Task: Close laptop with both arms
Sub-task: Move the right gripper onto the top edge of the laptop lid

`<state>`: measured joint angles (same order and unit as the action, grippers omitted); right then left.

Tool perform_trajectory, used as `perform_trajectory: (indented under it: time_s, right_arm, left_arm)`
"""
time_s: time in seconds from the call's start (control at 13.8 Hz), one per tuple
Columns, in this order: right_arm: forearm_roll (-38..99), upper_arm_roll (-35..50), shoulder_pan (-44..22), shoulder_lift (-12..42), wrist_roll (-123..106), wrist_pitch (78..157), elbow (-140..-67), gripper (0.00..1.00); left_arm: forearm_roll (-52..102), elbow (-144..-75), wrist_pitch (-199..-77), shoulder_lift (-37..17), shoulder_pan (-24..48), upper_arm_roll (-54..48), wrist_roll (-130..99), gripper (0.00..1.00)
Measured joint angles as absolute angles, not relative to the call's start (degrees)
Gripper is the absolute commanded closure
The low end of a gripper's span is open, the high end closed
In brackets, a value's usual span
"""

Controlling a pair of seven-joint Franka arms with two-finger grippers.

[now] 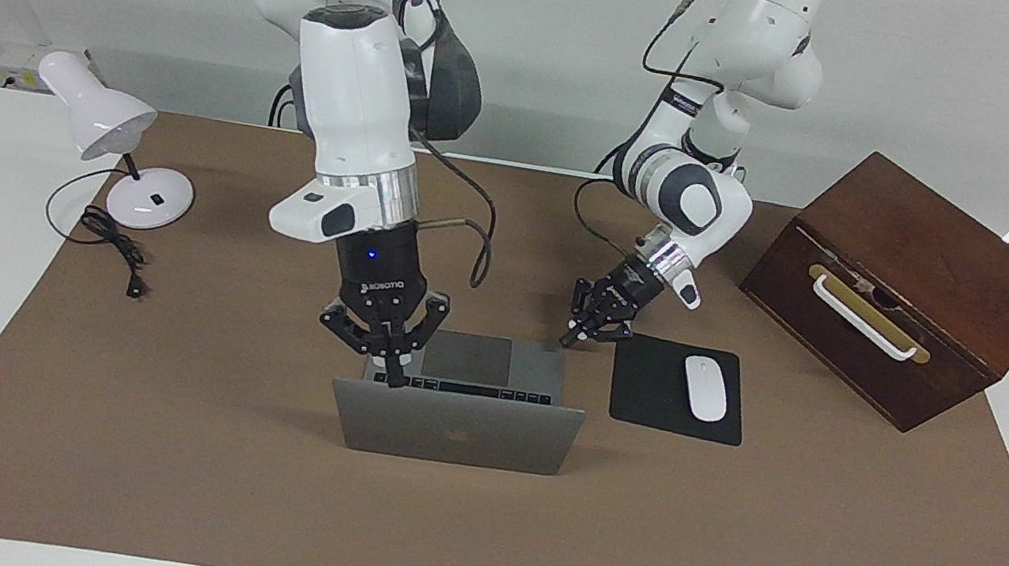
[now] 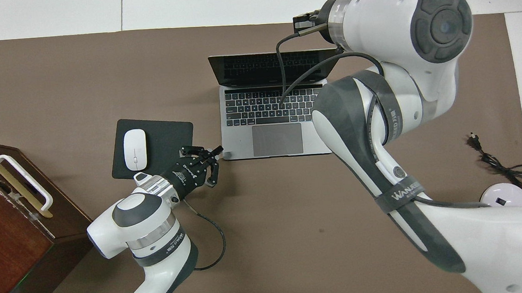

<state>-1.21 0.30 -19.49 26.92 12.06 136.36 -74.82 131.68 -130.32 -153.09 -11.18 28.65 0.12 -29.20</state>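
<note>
The silver-grey laptop (image 1: 456, 427) stands open in the middle of the brown mat, its lid upright and its black keyboard (image 2: 274, 106) facing the robots. My right gripper (image 1: 393, 377) is shut, its tips pointing down above the top edge of the raised lid, toward the right arm's end. The right arm's own wrist partly hides it in the overhead view. My left gripper (image 1: 568, 339) (image 2: 219, 149) is also shut and hangs low at the laptop's corner nearest the robots, at the left arm's end. I cannot tell whether it touches the laptop.
A black mouse pad (image 1: 650, 387) with a white mouse (image 1: 704, 388) lies beside the laptop, toward the left arm's end. A dark wooden box (image 1: 910, 277) with a white handle stands past it. A white desk lamp (image 1: 100, 118) and its cord (image 1: 110, 246) sit at the right arm's end.
</note>
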Motion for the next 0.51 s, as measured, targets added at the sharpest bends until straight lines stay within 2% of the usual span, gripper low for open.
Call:
perform_trajectory:
  time_s: [0.51]
  right_arm:
    - [-1.41,0.17,-20.54,34.59,12.25,142.73,-68.76,1.00]
  left_arm:
    - [133.00,-129.72,-150.06,-12.77,26.62,-0.24,-29.18,1.00]
